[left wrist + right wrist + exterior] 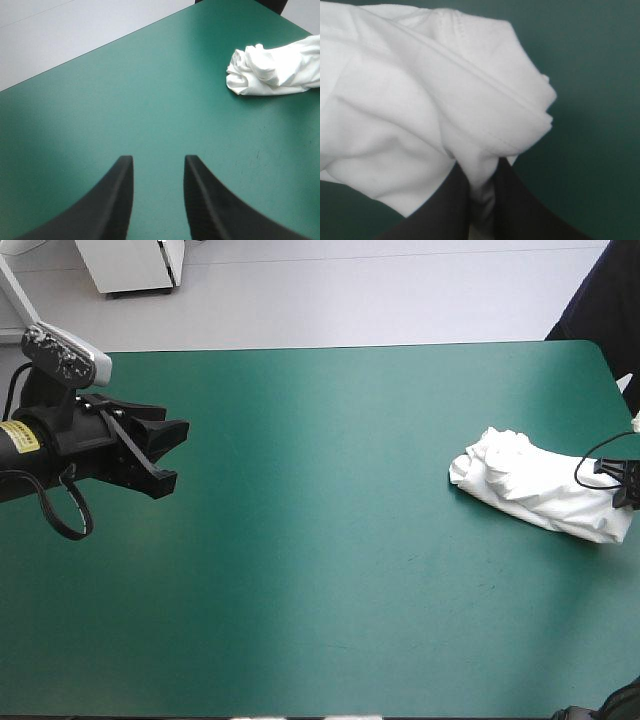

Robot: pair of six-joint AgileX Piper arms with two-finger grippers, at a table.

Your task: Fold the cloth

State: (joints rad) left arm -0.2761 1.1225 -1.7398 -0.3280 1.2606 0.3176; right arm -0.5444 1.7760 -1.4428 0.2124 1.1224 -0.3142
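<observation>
Table cover: We see the teal-green table cover [330,580] fill the high view from its near edge at 6 o'clock to its far edge at 12 o'clock.
Right gripper: In its own wrist view, nearest to us, the right gripper of two broad black fin-shaped fingers [481,176] is pressed almost together. It pinches a fold of white fabric, which shows as a thin strip between the two fingers.
T-shirt: We find the white short-sleeved T-shirt, a crumpled and elongated fabric bundle [535,490], at about 3 o'clock on the table, close to the right edge. Its rounded free end points toward 9 o'clock and rests on the cover, and its other end runs to the table's right edge. Ahead of the right gripper the T-shirt [420,100] spreads as a broad white mass. A double-stitched seam [485,95] crosses it, with teal-green cover beyond.
Left gripper: We see the left gripper of two broad black fin-shaped fingers [182,455] at 9 o'clock, raised over the cover and pointing toward 3 o'clock. Its fingers [158,160] are spread, with bare cover between them and nothing held.
Farther ahead: From the left gripper, we place the T-shirt [272,70] well apart, at about 2 o'clock, near the table's far corner.
</observation>
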